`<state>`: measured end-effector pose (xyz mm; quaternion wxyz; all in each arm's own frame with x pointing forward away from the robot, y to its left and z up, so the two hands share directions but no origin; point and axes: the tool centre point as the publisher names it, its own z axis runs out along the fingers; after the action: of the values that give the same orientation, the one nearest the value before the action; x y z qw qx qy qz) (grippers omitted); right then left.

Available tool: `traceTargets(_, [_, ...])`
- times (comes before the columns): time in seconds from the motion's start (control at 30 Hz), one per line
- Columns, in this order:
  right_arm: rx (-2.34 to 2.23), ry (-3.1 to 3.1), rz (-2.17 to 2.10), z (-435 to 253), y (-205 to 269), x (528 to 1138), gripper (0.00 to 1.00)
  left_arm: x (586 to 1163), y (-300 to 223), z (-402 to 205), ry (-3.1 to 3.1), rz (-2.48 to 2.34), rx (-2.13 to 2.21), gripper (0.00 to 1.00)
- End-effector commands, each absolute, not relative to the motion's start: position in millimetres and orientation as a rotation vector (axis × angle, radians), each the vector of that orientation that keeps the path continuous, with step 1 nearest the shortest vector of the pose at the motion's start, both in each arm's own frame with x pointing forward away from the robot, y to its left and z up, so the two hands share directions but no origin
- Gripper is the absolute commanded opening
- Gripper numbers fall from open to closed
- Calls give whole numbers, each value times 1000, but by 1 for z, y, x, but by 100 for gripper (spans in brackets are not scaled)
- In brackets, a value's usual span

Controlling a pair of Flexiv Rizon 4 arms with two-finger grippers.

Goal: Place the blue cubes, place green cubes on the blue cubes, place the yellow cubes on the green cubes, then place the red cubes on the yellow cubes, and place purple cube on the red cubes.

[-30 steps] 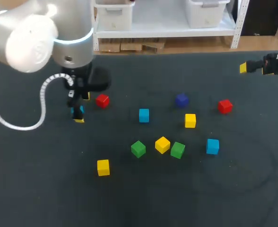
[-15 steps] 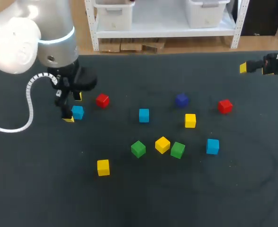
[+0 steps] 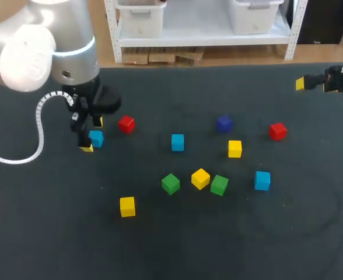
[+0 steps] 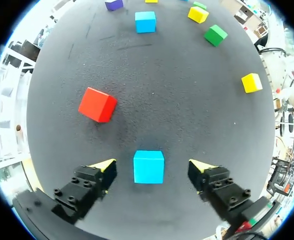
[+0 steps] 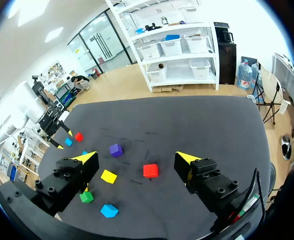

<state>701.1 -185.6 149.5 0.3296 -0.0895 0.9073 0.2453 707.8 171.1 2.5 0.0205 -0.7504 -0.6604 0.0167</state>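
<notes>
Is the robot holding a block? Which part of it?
Nothing is held. The left end effector stands open around a blue cube, not touching its sides. The right end effector is open and empty.

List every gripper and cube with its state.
Left gripper: open, straddling one blue cube.
Right gripper: open, empty.
Straddled blue cube: ungripped, unstacked.
Other blue cubes: loose, unstacked.
Green cubes: loose, unstacked.
Yellow cubes: loose, unstacked.
Red cubes: loose, unstacked.
Purple cube: loose, unstacked.
</notes>
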Motion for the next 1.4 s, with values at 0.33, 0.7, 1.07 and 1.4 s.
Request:
traceTargets(0.33, [-232, 2374, 638, 150, -185, 701, 100, 715, 171, 1, -2049, 52, -2310, 1])
traceTargets(0.7, [-232, 2374, 638, 150, -185, 701, 100, 705, 155, 24, -2080, 25, -2297, 0])
traceTargets(1.07, [-232, 2374, 638, 150, -185, 701, 100, 703, 97, 43, -2148, 45, -2286, 0])
traceTargets(1.4, [-232, 2374, 638, 150, -185, 701, 100, 715, 47, 30, -2182, 64, -2261, 0])
